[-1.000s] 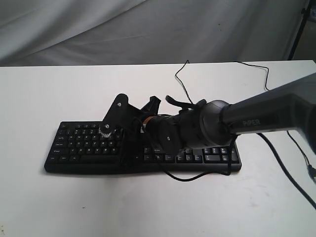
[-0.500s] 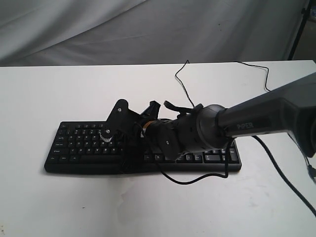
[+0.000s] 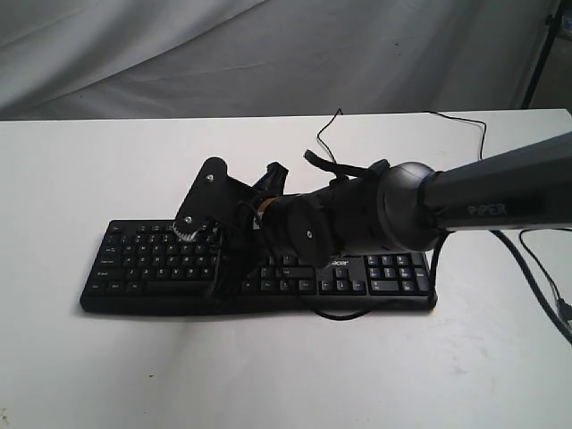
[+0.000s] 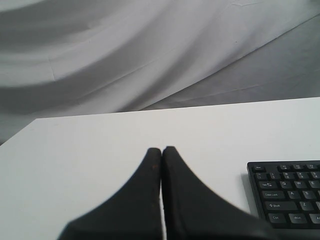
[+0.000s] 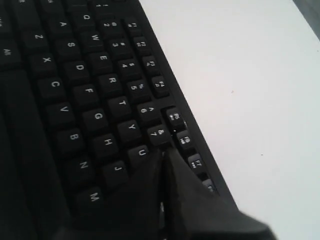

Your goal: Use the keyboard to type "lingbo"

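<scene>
Masked across the keyboard middle by the right gripper; cropped at the edge in the left wrist view.

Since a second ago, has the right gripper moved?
Yes. In the exterior view the right gripper dipped, then shifted upward against the keyboard, and the number pad is now uncovered.

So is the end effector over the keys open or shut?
Shut. In the right wrist view the right end effector has its fingers pressed together with no gap, tips beside the U key of the keyboard.
</scene>
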